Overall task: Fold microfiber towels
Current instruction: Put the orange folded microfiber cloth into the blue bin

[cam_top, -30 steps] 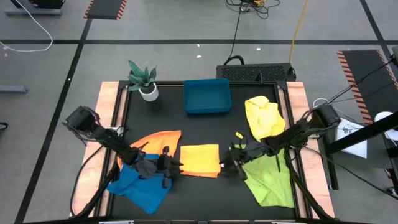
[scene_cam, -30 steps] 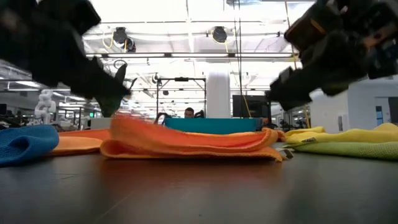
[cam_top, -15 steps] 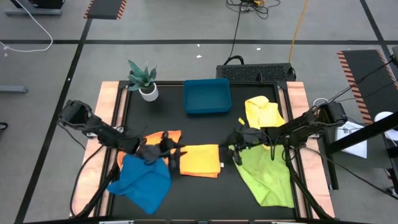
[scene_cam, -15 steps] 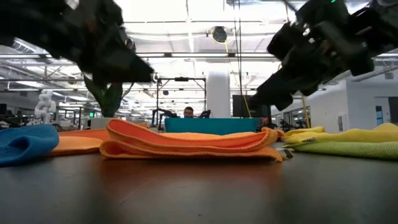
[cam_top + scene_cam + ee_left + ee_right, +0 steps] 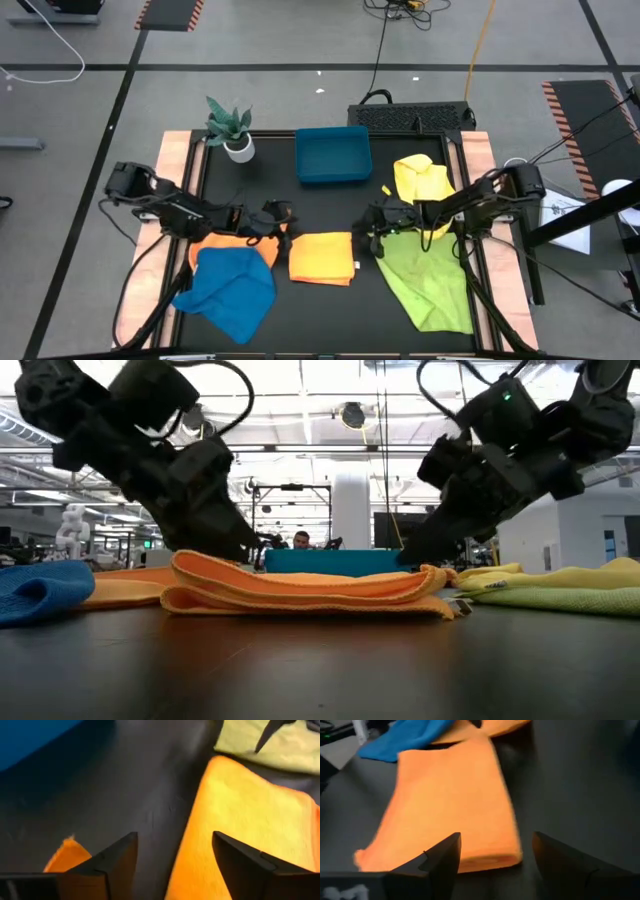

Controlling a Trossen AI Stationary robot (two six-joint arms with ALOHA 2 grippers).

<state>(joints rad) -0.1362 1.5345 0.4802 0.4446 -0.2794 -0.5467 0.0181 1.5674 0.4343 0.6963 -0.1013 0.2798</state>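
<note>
Softness is being judged in the folded orange microfiber towel, best pinched at its limp corners, while left gripper and right gripper are being held apart, empty.

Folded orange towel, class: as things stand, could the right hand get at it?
Probably yes. The right hand hangs open just beside the folded orange towel, with only bare mat between them. The left hand is off the towel's far side, out of the way.

A folded orange towel lay flat mid-desk. Another orange towel lay partly under a rumpled blue towel. A lime green towel and a crumpled yellow towel lay opposite.
</note>
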